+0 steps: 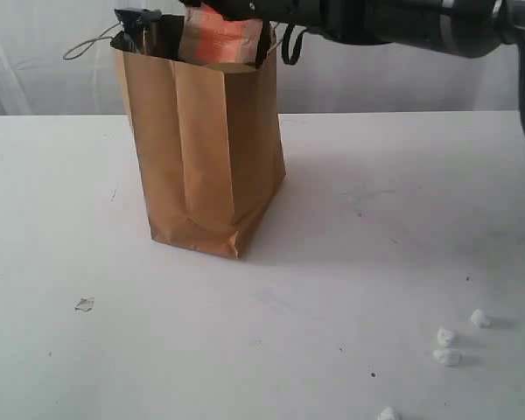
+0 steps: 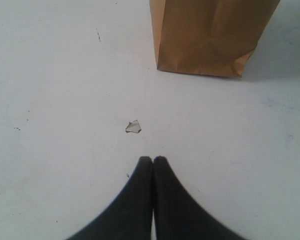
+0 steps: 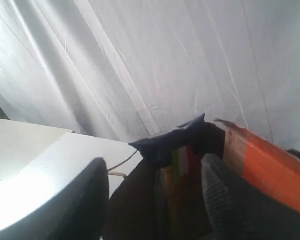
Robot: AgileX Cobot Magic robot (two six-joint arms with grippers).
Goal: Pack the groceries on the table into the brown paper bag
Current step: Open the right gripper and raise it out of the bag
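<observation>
The brown paper bag [image 1: 206, 149] stands upright on the white table [image 1: 376, 219]. The blue end of the spaghetti packet [image 1: 137, 19] and the brown pouch with orange label [image 1: 214, 37] stick out of its mouth. My right arm [image 1: 376, 22] reaches in from the right, over the bag's top. In the right wrist view my right gripper [image 3: 154, 165] is open over the bag mouth, with the spaghetti packet [image 3: 175, 142] beyond the gap and the pouch [image 3: 270, 165] outside one finger. My left gripper [image 2: 153, 160] is shut and empty, well above the table, short of the bag [image 2: 210, 35].
Small white crumbs [image 1: 446, 337] lie at the front right of the table. A tiny clear scrap [image 1: 85, 304] lies at the front left, just ahead of my left fingertips [image 2: 133, 127]. A twisted handle loop [image 1: 87, 48] hangs off the bag's left side. A white curtain hangs behind.
</observation>
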